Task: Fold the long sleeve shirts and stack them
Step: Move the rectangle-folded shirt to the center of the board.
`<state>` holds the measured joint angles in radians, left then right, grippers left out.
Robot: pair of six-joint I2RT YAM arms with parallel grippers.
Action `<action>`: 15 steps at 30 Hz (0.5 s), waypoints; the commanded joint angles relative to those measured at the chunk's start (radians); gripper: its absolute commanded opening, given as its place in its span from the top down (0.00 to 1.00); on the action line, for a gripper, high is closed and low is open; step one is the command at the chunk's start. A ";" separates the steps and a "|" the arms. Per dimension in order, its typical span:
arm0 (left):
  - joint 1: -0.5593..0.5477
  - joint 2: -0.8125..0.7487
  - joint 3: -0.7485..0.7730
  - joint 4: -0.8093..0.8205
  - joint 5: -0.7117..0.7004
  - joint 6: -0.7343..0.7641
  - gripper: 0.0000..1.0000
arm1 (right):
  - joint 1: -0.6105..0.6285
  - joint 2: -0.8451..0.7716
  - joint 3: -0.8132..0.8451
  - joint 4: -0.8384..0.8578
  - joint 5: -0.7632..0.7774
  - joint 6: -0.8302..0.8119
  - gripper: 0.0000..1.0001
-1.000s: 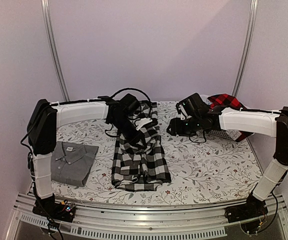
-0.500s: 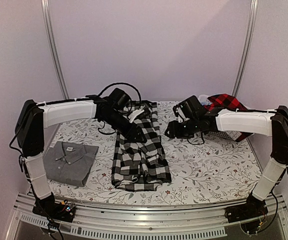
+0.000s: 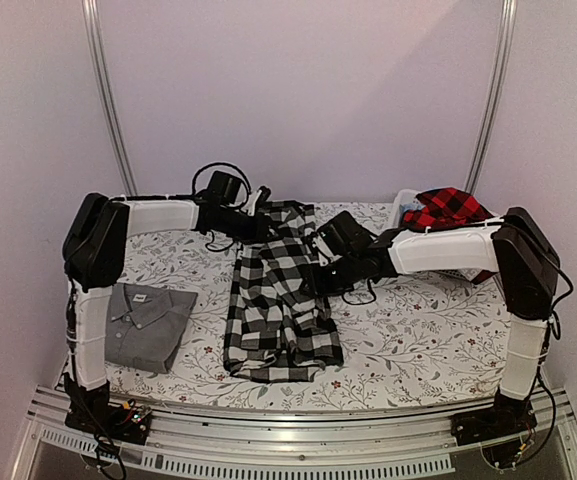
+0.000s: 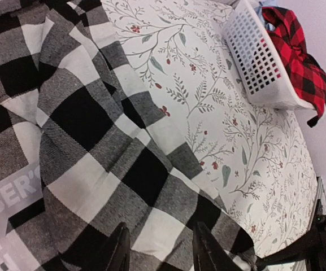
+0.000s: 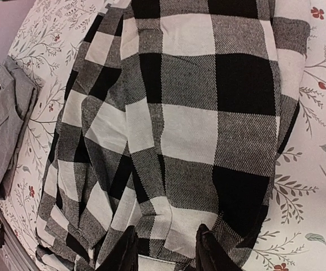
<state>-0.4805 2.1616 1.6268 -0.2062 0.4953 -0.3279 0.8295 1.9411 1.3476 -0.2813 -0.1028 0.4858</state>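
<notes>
Floral counter [image 3: 418, 340]; black-and-white check shirt [image 3: 278, 310] lies mid-counter, narrowed lengthwise, crosswise fold likely next, needing pinches on its far end; grey shirt [image 3: 146, 325] folded at left; left gripper [image 4: 160, 237] and right gripper [image 5: 166, 237], jaws part shut over the check cloth.

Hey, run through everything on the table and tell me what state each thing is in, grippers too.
black-and-white check shirt: folded into a long strip, rumpled
grey shirt: folded, lying flat
red-and-black check shirt: unfolded, bunched in the basket
white basket: holds the red-and-black check shirt
left gripper: part shut, over the black-and-white check shirt
right gripper: part shut, over the same shirt
</notes>
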 commanded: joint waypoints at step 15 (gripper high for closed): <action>0.072 0.297 0.178 0.032 -0.050 -0.215 0.63 | 0.021 0.126 -0.072 0.025 0.005 0.016 0.65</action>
<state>-0.4274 2.4054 1.7676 -0.1635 0.4625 -0.4938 0.8448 2.0235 1.2778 -0.2409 -0.1333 0.5018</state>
